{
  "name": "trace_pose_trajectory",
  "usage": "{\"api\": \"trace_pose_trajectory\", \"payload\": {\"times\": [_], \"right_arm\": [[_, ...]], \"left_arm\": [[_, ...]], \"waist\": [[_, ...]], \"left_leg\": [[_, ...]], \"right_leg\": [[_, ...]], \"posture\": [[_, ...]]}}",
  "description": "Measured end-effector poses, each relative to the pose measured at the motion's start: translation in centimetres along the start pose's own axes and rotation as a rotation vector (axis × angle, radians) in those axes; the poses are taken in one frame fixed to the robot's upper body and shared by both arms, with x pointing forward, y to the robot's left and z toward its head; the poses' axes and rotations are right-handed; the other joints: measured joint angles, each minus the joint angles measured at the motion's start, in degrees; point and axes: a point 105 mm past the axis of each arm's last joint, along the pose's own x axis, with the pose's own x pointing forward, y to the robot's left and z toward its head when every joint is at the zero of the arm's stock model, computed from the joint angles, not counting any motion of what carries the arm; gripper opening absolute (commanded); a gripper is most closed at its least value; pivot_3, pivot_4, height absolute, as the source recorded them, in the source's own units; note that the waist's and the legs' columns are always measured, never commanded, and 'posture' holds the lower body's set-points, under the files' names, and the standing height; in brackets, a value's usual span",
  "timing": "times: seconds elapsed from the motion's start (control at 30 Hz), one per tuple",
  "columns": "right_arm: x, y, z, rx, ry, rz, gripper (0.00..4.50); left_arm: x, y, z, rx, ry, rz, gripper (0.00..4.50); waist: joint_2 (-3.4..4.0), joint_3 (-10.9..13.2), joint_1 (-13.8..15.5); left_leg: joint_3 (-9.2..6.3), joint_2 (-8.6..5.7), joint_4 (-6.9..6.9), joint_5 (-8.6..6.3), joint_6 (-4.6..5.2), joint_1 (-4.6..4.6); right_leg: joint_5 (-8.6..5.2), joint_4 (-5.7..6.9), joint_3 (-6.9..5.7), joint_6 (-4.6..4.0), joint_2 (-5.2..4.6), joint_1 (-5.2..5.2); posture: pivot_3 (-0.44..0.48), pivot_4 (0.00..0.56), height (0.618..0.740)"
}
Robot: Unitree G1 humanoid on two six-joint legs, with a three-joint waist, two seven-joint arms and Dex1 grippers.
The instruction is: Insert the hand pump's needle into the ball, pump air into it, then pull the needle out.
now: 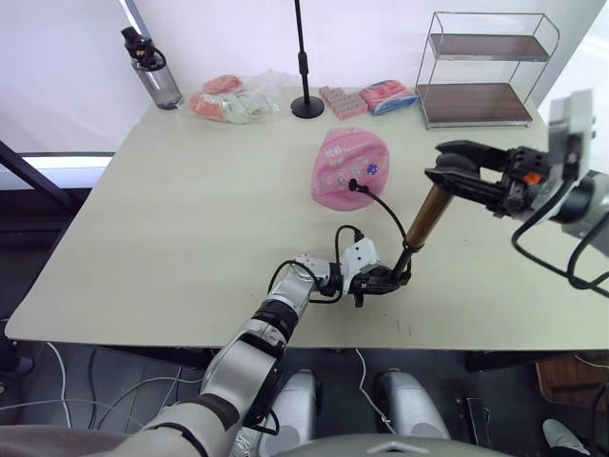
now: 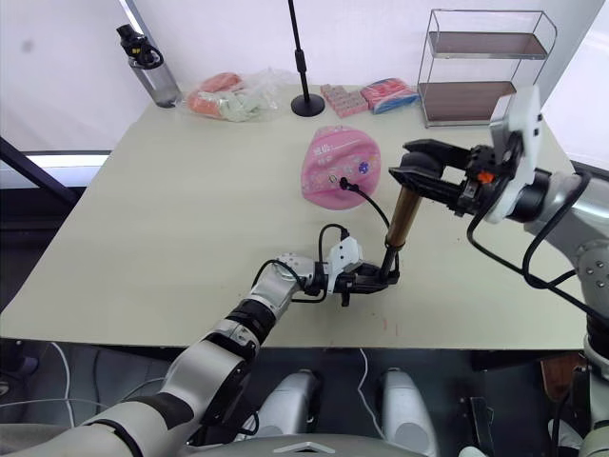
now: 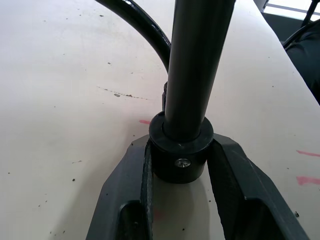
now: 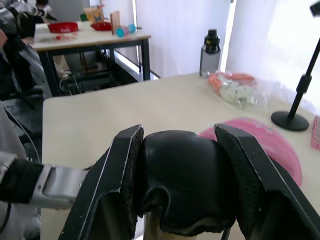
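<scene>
Beside ball [image 1: 349, 168]: left hand [image 1: 383, 280] clamps hand pump [image 1: 427, 217] base to bench [image 1: 171, 228]; right hand [image 1: 455, 172] closed on T-handle for stroking; needle [image 1: 351, 183] seated.

Along the far edge of the pale counter [image 1: 171, 238] stand a dark-capped water bottle [image 1: 152, 71], a clear bag of pink and green items [image 1: 231, 98], a black stand pole [image 1: 304, 67], pink packets [image 1: 366, 98] and a two-tier wire shelf [image 1: 481, 71].

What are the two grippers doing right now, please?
Left gripper: closed on the hand pump base.
Right gripper: closed on its handle.
</scene>
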Motion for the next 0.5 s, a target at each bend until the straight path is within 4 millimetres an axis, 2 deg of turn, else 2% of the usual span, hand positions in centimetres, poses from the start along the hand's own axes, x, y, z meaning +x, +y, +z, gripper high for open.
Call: {"api": "trace_pose_trajectory", "payload": {"times": [0.07,0.5], "right_arm": [[-0.3,-0.1,1.1,-0.013,0.002,0.005,1.8],[-0.3,-0.7,1.9,0.066,0.019,0.009,1.8]], "left_arm": [[0.0,0.0,0.0,0.002,-0.002,0.002,1.09],[0.1,-0.2,0.2,0.023,-0.018,0.005,1.09]], "waist": [[-0.01,0.0,0.03],[0.0,0.0,0.03]], "left_leg": [[0.0,0.0,0.0,0.0,0.01,0.0],[0.04,0.0,0.0,-0.04,0.07,-0.03]], "right_leg": [[0.0,-0.01,0.0,0.0,0.0,0.0],[0.01,-0.01,0.03,-0.01,-0.01,-0.01]], "posture": [[0.0,0.15,0.731],[0.0,0.15,0.731]]}}
